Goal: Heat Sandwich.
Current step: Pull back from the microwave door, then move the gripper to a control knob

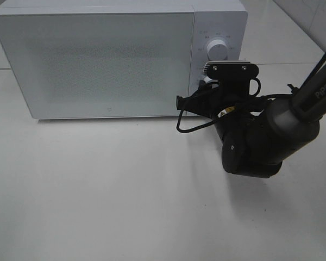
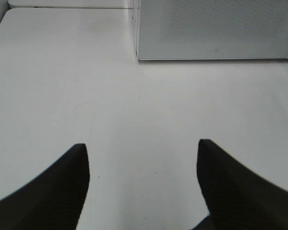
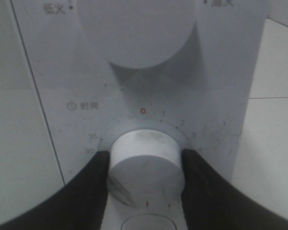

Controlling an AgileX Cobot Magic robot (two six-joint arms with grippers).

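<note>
Right gripper (image 3: 146, 154) half closed, fingers (image 3: 86, 191) pressed on both sides of lower knob (image 3: 146, 175). Left gripper (image 2: 141, 143) wide open, holding nothing, above table (image 2: 134, 105). One microwave (image 1: 98, 60), far side, door shut; two knobs. Sandwich out of sight: place, direction cannot tell.

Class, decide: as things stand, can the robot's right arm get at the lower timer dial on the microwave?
Very likely yes: the right gripper is at the timer dial, jaws against both its sides, nothing in between.
</note>
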